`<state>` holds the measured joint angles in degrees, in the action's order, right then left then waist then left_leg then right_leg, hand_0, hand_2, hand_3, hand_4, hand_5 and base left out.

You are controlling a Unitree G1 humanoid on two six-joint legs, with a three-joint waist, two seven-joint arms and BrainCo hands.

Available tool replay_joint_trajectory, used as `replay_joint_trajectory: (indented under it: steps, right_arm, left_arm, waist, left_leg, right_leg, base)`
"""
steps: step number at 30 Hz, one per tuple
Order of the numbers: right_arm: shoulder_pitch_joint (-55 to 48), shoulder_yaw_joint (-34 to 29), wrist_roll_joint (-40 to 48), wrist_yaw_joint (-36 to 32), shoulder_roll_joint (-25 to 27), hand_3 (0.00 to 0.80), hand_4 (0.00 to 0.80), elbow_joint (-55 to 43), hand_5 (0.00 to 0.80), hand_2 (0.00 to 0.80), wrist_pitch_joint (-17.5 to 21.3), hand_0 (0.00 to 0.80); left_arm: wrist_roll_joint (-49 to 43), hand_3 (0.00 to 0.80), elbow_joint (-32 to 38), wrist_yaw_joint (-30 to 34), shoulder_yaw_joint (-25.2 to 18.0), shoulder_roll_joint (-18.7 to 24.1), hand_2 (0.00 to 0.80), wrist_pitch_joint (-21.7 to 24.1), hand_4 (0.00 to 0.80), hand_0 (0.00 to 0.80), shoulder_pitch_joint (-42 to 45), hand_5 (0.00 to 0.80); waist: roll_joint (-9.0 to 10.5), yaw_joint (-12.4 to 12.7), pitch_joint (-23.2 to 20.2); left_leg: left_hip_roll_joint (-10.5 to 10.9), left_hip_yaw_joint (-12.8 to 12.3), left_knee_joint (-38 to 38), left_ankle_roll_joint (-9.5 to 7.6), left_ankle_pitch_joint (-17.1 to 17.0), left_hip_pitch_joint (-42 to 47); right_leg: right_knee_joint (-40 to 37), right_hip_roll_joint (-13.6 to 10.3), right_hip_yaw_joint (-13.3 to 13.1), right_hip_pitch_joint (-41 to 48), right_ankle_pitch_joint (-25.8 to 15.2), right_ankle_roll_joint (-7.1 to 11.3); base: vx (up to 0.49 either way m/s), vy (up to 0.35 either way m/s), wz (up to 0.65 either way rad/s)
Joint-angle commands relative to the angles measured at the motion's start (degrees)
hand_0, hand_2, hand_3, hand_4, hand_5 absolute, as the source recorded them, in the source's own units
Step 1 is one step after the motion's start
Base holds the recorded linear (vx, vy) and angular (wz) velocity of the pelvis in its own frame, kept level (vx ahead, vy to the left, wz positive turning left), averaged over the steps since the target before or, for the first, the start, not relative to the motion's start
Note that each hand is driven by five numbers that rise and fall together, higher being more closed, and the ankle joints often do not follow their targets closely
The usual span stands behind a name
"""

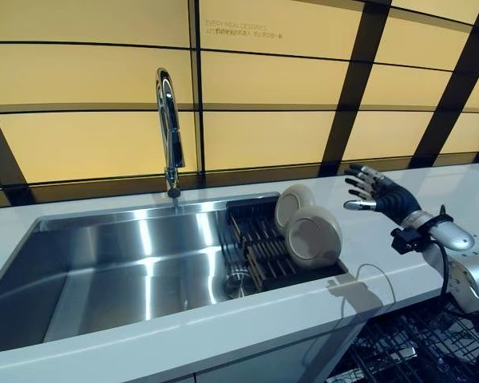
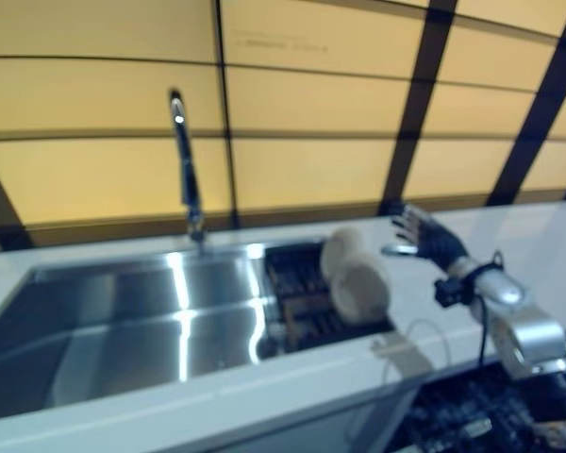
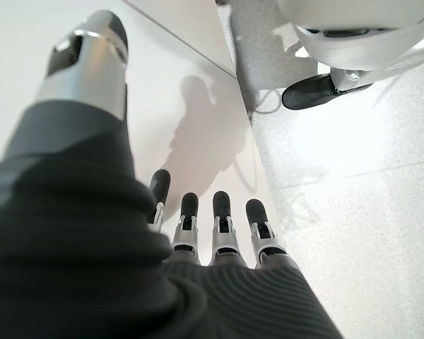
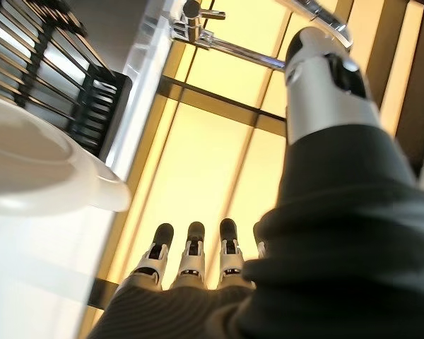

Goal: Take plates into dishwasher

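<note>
- Plates: two of them, the rear plate and the front plate, stand on edge in the dark drying rack at the right end of the sink; neither is held. We judge the upright stance lets a hand close on a rim from the side.
- Far left, we see only the bare steel sink and, behind it, the faucet rising from the bench.
- Left hand: absent from the head views; its wrist view shows it hanging over the floor beside a pale cabinet face, fingers straight and relaxed, empty.
- Right of the rack, the right hand hovers above the bench, apart from the plates, fingers spread and holding nothing, palm turned toward them. We read this as an approach to the front plate.
- Lower right, the dishwasher basket sits pulled out below the bench edge, ready to receive the plates.
</note>
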<state>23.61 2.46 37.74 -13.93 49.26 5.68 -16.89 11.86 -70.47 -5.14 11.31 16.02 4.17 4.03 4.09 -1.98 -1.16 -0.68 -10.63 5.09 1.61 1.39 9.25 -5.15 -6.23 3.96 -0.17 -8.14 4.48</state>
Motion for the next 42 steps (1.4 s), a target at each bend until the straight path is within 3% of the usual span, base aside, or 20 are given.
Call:
replay_joint_trajectory:
  steps: [1,6,18,32,42]
  right_arm:
    - [7.8,1.1,5.5,-0.7,-2.2,0.0,0.0,5.2,0.0,0.0,-1.6,0.0]
    - [7.0,0.8,9.6,-0.2,-4.6,0.0,0.0,8.2,0.0,0.0,-4.7,0.0]
    - [8.6,-1.4,15.4,3.3,-4.5,0.0,0.0,14.3,0.0,0.0,-5.8,0.0]
    - [9.3,-4.5,17.1,4.8,-0.8,0.0,0.0,17.6,0.0,0.0,-2.4,0.0]
    - [7.3,-5.5,17.2,1.7,0.7,0.0,0.0,13.0,0.0,0.0,1.0,0.0]
  left_arm:
    - [-2.6,0.0,-0.7,-0.8,1.9,2.0,0.0,-0.1,0.0,0.0,-4.9,0.0]
    - [-2.6,0.0,-1.3,-0.7,2.3,2.0,0.0,0.1,0.0,0.0,-4.8,0.0]
    - [-1.5,0.0,-1.5,-0.5,3.8,2.3,0.0,1.0,0.0,0.0,-4.8,0.0]
    - [0.0,0.0,-1.6,-0.7,5.0,2.3,0.0,1.7,0.0,0.0,-4.4,0.0]
    - [0.5,0.0,-1.7,-0.6,4.6,2.3,0.0,2.6,0.0,0.0,-3.7,0.0]
  waist:
    - [0.92,2.0,0.5]
    - [0.93,2.7,0.8]
    - [0.56,3.3,1.3]
    - [0.09,2.8,1.4]
    - [0.08,2.0,1.2]
  left_leg:
    - [-0.3,7.6,-0.1,0.43,-2.8,-4.0]
    - [-0.4,8.2,-0.1,0.57,-2.9,-4.1]
    - [-0.6,8.6,-0.1,0.97,-3.3,-4.1]
    - [-0.6,8.4,-0.1,1.12,-3.2,-3.9]
    - [-0.6,7.9,-0.1,1.14,-3.3,-4.0]
  right_leg:
    - [0.9,0.4,3.3,4.8,3.7,-0.17]
    - [0.9,0.5,3.8,5.2,3.9,-0.31]
    - [0.9,0.6,4.7,5.7,4.2,-0.27]
    - [0.8,0.5,4.6,5.9,4.3,-0.17]
    - [0.7,0.5,4.2,5.6,4.2,-0.07]
  base:
    - [0.002,-0.017,0.13]
    - [0.001,-0.013,0.1]
    - [0.003,-0.003,0.06]
    - [0.0,0.0,0.0]
    - [0.0,0.0,0.0]
